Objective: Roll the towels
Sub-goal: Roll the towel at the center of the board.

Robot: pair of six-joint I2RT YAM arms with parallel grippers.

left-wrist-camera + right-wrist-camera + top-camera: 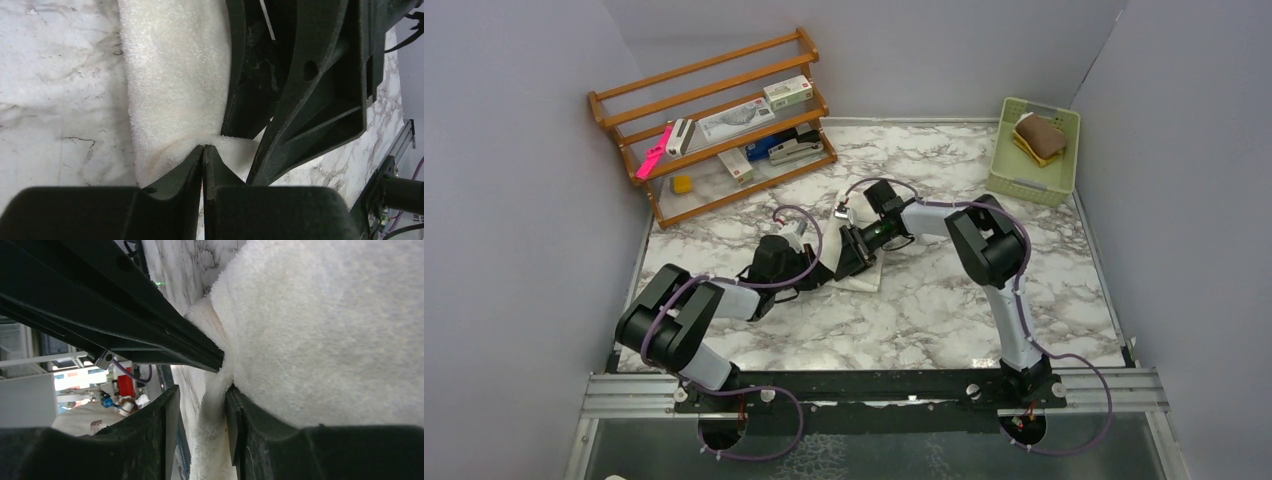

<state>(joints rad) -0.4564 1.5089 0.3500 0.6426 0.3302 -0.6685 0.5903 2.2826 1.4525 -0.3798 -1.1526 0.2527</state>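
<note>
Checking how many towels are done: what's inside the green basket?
The basket holds at least two towels, a brown one on top of a mustard yellow one. Anything lying beneath them is covered.

Soft terry cloth on a marble-look table (924, 310)
The cream towel (175, 75) is thick, fuzzy, matt cloth. The tabletop looks smooth, grey-veined, faintly glossy. The left gripper (202, 150) and the right gripper (200, 395) are matt black plastic, slightly grainy. The rack (714, 80) is varnished wood, the basket (1029, 185) pale green plastic, the near rail (624, 390) bare metal.
</note>
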